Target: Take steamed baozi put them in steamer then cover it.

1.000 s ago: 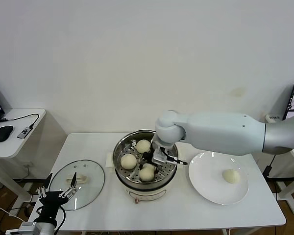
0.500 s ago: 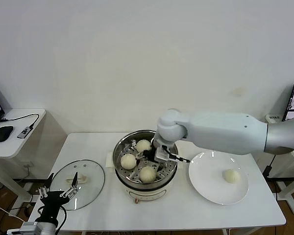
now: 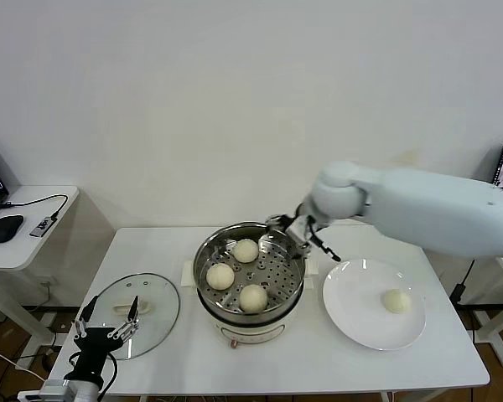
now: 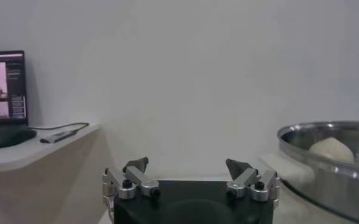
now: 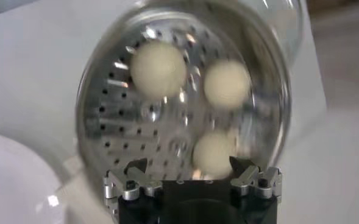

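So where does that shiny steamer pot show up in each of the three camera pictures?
Head view: the steamer sits mid-table, between the cover and the plate.
Left wrist view: its rim and side wall, at the picture's edge.
Right wrist view: seen from above, filling most of the picture.
Shared landmark: the steamed baozi inside.

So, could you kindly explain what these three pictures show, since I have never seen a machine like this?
This is a two-armed robot. The wide picture comes from its head camera; the other two from cameras on each wrist. On the white table stands a round shiny steel steamer holding three cream-white buns. A fourth bun lies on the flat white plate. The clear glass lid lies beside the steamer. The right gripper, open and empty, hangs over the steamer's rim. The left gripper waits open near the lid.
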`<action>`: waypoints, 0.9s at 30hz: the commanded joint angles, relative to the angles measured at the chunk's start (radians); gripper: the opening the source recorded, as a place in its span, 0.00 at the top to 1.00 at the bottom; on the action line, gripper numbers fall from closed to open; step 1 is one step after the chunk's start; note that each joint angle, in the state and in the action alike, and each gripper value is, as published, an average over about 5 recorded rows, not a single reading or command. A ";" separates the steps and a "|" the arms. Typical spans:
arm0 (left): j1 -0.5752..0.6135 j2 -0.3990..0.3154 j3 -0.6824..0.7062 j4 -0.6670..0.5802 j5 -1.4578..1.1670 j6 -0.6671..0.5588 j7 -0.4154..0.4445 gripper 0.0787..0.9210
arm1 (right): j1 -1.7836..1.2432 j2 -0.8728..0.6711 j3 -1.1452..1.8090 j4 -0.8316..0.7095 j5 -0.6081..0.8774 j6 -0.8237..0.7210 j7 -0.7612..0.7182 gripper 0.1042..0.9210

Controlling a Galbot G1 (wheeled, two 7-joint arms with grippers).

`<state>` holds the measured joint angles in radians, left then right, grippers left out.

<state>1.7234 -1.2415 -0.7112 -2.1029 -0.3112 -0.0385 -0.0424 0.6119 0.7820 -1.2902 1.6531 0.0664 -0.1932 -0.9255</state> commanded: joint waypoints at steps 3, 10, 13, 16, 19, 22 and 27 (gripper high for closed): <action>-0.004 0.013 0.017 0.005 0.006 -0.001 0.000 0.12 | -0.060 -0.370 0.034 0.074 0.055 -0.290 -0.083 0.12; -0.003 0.019 0.022 0.007 0.005 0.000 -0.001 0.12 | -0.269 -0.459 0.167 0.023 -0.065 -0.173 -0.145 0.12; -0.002 0.018 0.024 0.010 0.006 0.000 -0.001 0.12 | -0.405 -0.472 0.304 -0.027 -0.125 -0.102 -0.177 0.12; 0.000 0.016 0.026 0.009 0.008 0.000 -0.001 0.12 | -0.544 -0.461 0.422 -0.095 -0.169 -0.045 -0.197 0.12; 0.003 0.014 0.027 0.004 0.012 0.002 -0.001 0.12 | -0.659 -0.435 0.518 -0.166 -0.200 -0.004 -0.206 0.12; 0.008 0.012 0.026 -0.001 0.017 0.004 0.000 0.12 | -0.753 -0.402 0.616 -0.224 -0.226 0.018 -0.201 0.12; 0.015 0.007 0.018 -0.006 0.019 0.006 0.000 0.12 | -0.847 -0.353 0.710 -0.292 -0.271 0.026 -0.171 0.12</action>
<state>1.7382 -1.2335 -0.6926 -2.1060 -0.2943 -0.0341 -0.0430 0.0661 0.4094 -0.8516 1.5104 -0.1029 -0.2340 -1.0875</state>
